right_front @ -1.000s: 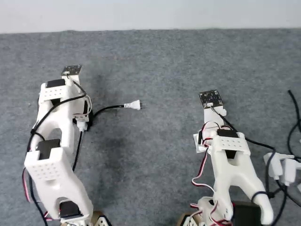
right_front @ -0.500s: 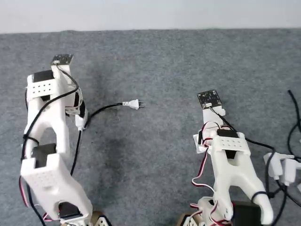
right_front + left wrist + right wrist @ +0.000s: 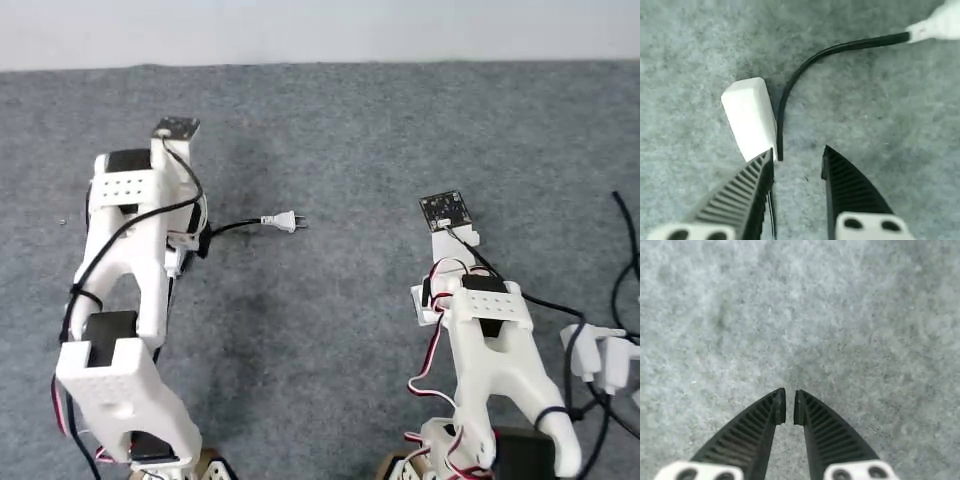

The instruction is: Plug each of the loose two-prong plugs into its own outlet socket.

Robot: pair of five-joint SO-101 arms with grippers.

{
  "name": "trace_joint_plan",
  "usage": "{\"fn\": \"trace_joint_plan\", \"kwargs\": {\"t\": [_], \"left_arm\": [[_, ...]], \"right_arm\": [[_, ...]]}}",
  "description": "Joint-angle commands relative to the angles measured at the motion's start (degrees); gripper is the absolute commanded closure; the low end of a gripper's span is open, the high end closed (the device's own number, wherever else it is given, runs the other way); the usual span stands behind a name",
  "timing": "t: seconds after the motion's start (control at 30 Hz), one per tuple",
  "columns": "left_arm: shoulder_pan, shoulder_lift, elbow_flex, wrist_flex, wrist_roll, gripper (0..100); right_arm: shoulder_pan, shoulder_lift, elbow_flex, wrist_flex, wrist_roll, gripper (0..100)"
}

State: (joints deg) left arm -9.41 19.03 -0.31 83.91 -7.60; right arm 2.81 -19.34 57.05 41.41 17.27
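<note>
Seeing plug [image 3: 283, 222] lying flat on grey bench [image 3: 400, 120], prongs pointing away from left arm [image 3: 130, 260], not seated in anything. Tracing black cord [image 3: 232, 229] running from plug back under left gripper [image 3: 797, 152]. Finding that gripper hanging low over the cord, well short of the plug, with fingers [image 3: 755, 185] standing part open and gripping nothing. Seeing cord passing just inside one finger. Noting white block [image 3: 747, 117] lying just beside the cord, on the stretch far from the plug, close by one fingertip. Not making out contact there. Finding right gripper [image 3: 789, 406] well apart from plug over bare bench, fingers nearly together with a thin slit, holding nothing. Noting white pieces [image 3: 598, 355] and dark cables [image 3: 628, 270] farther from plug, beyond right arm [image 3: 490, 340].
</note>
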Motion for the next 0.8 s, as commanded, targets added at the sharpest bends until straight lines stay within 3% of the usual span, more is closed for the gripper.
{"fn": "trace_joint_plan", "kwargs": {"t": [0.0,0.47,0.77], "left_arm": [[-0.97,-3.25,3.47,-6.24,-0.26,85],[-8.53,-1.23,7.08,-9.67,-0.70,85],[-11.69,5.63,-0.22,-10.37,-0.44,85]], "right_arm": [[0.13,-0.04,-2.99,0.75,0.62,95.6],[0.22,-0.04,-2.99,0.75,0.62,95.7],[0.22,-0.04,-2.99,0.75,0.62,95.7]]}}
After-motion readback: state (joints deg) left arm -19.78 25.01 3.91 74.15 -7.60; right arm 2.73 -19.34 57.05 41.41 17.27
